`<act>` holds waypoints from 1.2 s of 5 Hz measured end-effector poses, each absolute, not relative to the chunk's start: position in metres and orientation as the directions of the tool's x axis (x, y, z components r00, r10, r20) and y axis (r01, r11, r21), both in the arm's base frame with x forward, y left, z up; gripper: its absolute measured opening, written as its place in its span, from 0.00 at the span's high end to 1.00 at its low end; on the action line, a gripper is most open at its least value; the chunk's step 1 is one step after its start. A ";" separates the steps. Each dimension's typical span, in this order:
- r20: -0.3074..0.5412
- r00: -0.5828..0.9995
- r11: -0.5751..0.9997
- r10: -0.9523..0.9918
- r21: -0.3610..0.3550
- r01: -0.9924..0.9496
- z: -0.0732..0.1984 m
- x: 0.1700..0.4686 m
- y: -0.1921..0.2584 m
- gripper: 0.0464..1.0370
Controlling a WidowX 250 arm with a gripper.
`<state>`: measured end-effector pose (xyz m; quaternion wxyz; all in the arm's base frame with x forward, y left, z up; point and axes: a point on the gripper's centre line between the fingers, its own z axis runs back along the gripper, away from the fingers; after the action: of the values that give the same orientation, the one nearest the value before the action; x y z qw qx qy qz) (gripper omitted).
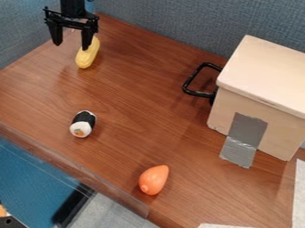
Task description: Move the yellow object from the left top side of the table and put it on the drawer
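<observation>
Across most of the view, a wooden table (131, 102). Toward 3 o'clock, on that table, a pale drawer unit (268, 75) with a flat, slightly overhanging top. Toward 11 o'clock, a black gripper (72, 46) with fingers spread apart and nothing gripped between. Low on the drawer unit's side, toward 4 o'clock, a patch of silver tape (244, 136); between 1 and 2 o'clock, a black handle (192, 77). Also toward 11 o'clock, the yellow corn (88, 53), lying on the table with its long axis running roughly from 7 to 1 o'clock, upper end just behind one fingertip in this view; touching or merely overlapping, cannot tell. At 6 o'clock, an orange toy (154, 180); near 9 o'clock, a sushi roll (83, 124), both well apart from the corn. Looks like the approach, just short of the grasp. Seems to call for a small shift toward 4 o'clock, bringing the corn between the fingers, then a descent and a squeeze across its narrow width. Best to avoid pressing one fingertip onto the rounded back, for risk of rolling. After that, lift, carry toward 3 o'clock above the handle, lower gently onto the flat top and release.
</observation>
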<state>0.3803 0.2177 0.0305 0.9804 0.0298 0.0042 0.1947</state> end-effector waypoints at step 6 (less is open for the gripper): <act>0.062 0.919 0.919 0.389 0.044 -0.392 0.044 0.399 0.188 0.04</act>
<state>0.3991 0.1880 0.0438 0.9792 0.0279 -0.0260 0.1995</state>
